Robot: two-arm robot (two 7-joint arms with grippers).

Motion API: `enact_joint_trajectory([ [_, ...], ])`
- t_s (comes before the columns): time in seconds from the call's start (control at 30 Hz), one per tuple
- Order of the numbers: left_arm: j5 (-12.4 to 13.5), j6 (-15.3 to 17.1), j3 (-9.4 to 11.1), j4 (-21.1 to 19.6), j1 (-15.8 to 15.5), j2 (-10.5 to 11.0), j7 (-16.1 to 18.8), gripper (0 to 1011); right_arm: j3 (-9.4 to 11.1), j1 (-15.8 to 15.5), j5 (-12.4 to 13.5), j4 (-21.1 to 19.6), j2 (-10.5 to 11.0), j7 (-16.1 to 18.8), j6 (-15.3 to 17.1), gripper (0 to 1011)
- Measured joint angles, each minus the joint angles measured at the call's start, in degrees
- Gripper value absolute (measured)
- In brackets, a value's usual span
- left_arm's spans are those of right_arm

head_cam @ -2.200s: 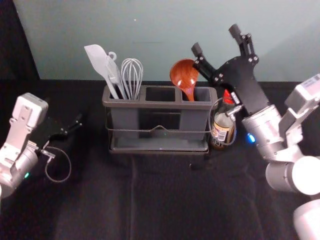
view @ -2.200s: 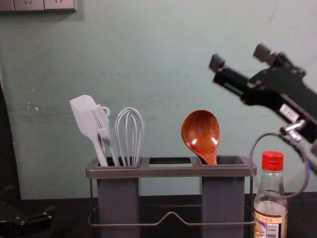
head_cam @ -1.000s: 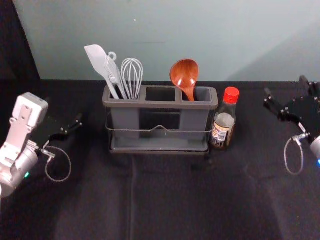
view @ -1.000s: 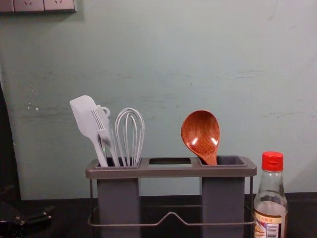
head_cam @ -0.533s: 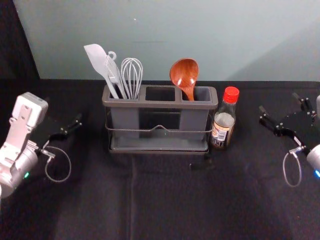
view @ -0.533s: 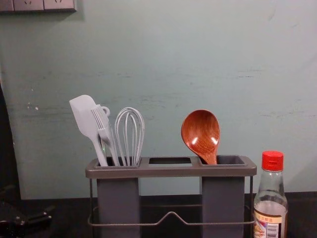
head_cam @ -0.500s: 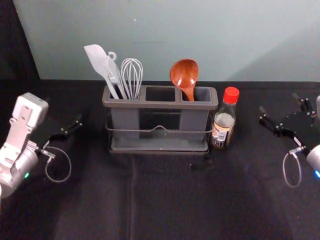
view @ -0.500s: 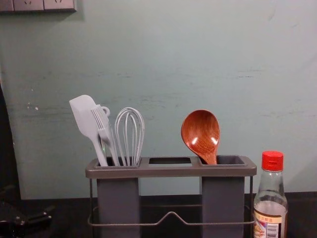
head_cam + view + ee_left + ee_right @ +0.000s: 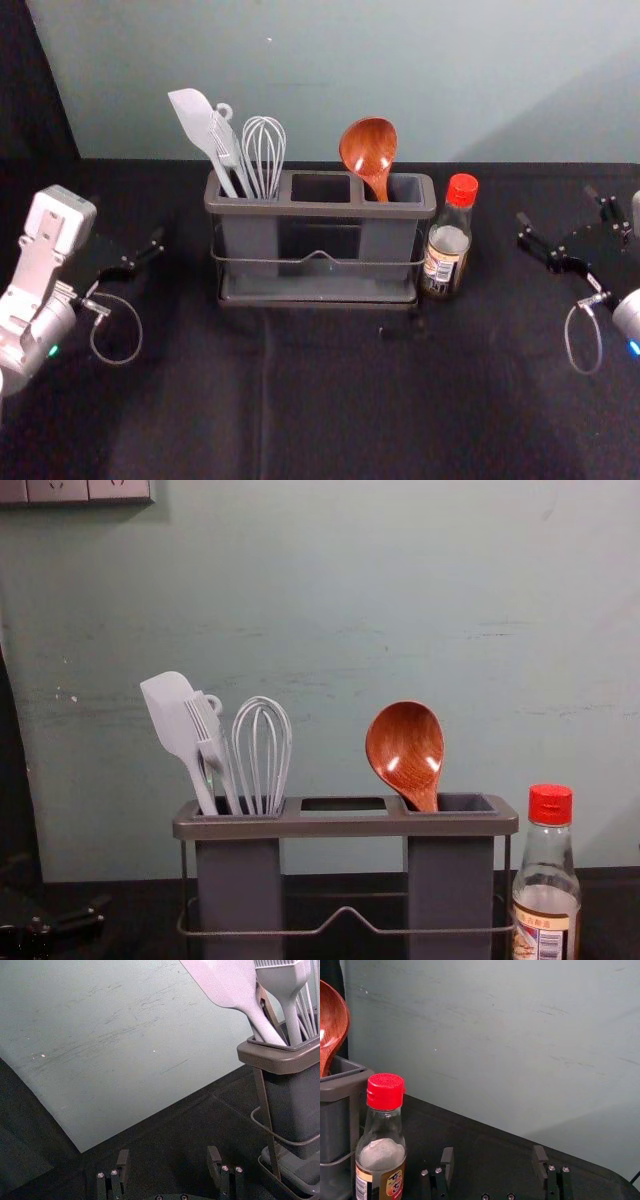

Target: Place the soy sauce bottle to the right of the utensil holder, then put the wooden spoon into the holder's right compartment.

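Nearest us, our black left gripper [image 9: 126,268] hangs at the left and our black right gripper [image 9: 557,206] at the right, both with jaws spread wide, gripping nothing. Beyond, the red-capped glass soy sauce bottle [image 9: 447,250] stands upright just right of the grey utensil holder [image 9: 320,210]. We see the reddish-brown wooden spoon [image 9: 368,150] bowl up in its right compartment, and a pale spatula [image 9: 196,118], brush [image 9: 205,725] and whisk [image 9: 262,750] in its left. Behind rises the grey-green wall [image 9: 320,60].
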Motion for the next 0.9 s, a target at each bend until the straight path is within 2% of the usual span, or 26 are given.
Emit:
enact_joint_trajectory([
  [0.9,0.00,0.00,0.00,0.00,0.00,0.00,0.00,1000,0.00,0.09,0.14,0.04,-0.03,0.05,-0.07,1003],
])
